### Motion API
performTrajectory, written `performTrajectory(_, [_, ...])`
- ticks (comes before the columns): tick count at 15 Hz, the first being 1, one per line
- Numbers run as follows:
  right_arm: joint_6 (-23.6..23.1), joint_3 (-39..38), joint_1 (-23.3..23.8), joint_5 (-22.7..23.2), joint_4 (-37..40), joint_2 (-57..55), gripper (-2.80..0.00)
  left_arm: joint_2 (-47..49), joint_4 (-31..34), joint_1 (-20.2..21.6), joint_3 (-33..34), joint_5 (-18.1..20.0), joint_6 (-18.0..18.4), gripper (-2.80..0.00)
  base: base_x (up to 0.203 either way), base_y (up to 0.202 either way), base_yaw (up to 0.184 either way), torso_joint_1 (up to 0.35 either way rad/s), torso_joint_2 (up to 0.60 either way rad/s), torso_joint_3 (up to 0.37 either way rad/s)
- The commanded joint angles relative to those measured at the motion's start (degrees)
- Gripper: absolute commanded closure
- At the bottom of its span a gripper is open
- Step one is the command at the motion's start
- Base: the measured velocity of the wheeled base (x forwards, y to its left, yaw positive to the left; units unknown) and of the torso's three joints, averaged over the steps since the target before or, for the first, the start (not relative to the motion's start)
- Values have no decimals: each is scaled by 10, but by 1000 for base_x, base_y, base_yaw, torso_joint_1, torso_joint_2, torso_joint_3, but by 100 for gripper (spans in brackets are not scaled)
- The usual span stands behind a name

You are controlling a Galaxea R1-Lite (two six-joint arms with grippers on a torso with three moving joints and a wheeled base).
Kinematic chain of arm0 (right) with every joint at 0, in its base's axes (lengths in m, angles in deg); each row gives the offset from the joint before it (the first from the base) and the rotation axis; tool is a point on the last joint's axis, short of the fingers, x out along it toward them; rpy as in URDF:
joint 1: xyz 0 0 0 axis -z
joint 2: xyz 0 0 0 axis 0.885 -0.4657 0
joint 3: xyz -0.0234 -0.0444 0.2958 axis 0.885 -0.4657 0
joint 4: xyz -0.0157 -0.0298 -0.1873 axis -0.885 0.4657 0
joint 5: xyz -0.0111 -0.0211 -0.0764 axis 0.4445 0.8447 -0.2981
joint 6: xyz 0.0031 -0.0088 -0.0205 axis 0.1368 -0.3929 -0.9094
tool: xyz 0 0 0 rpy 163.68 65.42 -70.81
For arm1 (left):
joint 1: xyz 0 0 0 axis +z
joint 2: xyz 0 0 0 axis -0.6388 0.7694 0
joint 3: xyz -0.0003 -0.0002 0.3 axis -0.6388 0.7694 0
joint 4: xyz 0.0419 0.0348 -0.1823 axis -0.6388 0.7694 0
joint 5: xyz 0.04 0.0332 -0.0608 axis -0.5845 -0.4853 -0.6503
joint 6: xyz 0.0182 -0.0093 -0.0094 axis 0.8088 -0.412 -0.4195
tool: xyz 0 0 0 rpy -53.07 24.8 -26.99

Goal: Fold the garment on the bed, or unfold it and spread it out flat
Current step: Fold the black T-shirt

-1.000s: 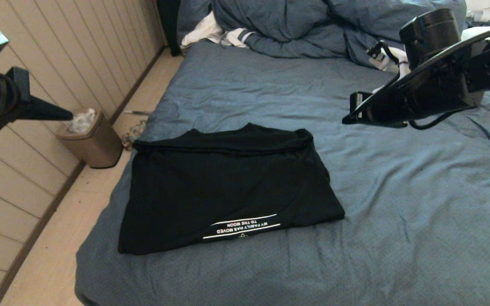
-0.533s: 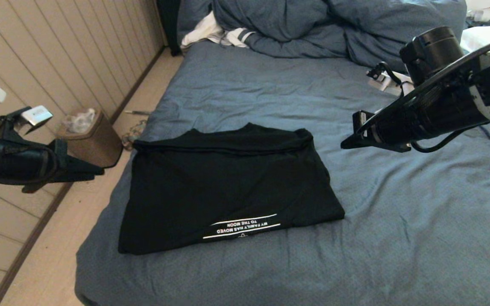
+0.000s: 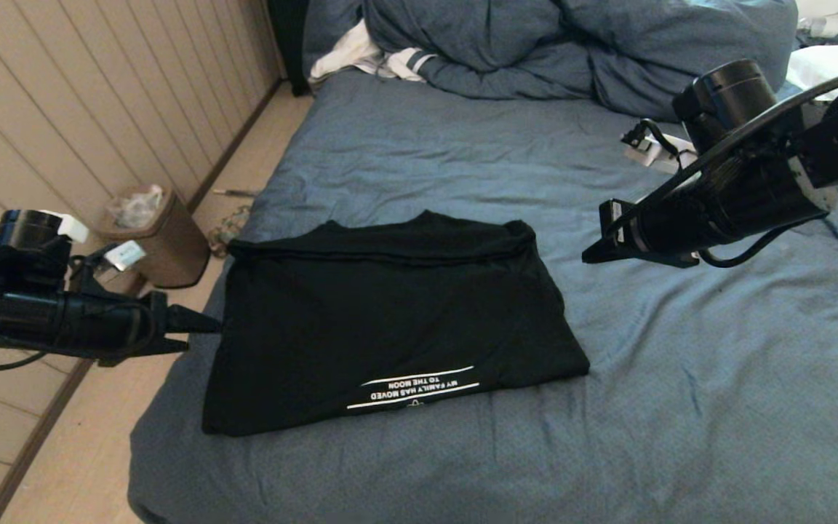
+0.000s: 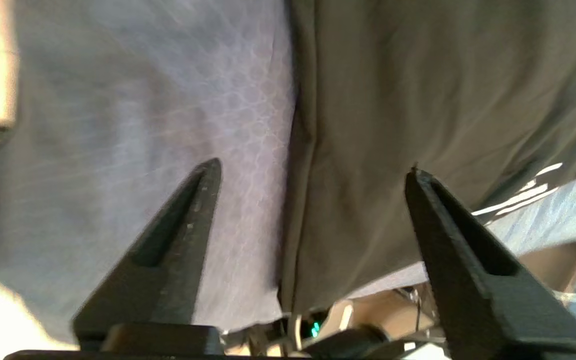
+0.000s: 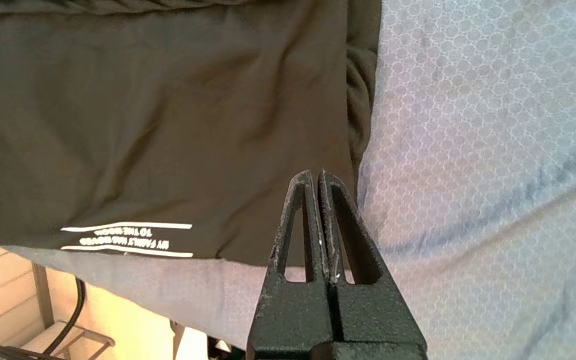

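Descending since earlier, left gripper [image 3: 201, 322], fingers apart, is reaching garment [image 3: 390, 320] at nine o'clock; right gripper [image 3: 593, 251], fingers together, is hovering at three. Folding partly done, further folds remaining.

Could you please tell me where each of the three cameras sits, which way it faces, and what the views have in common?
Head view: high on the robot, facing down at the bed; both arms show, left claw, right claw.
Left wrist view: behind the open left claw, facing the T-shirt's edge.
Right wrist view: behind the shut right claw, facing the shirt's other edge.
Shared: all three show the T-shirt's white lettering.
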Motion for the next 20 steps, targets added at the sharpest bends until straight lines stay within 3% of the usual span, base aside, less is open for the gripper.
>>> performTrajectory(1, [1, 3, 0, 1, 2, -11, 0, 26, -1, -5, 6, 4, 0, -280, 0, 0, 0, 0, 0, 0])
performTrajectory(5, [-2, 5, 2, 0, 0, -32, 0, 70, -6, -35, -2, 5, -3, -280, 0, 0, 0, 0, 0, 0])
performTrajectory(6, [-2, 5, 4, 1, -1, -40, 0, 80, -17, -48, 1, 4, -6, 0, 0, 0, 0, 0, 0, 0])
performTrajectory(20, [-11, 7, 15, 6, -16, -78, 0, 58, -27, -85, 12, 2, -32, 0, 0, 0, 0, 0, 0, 0])
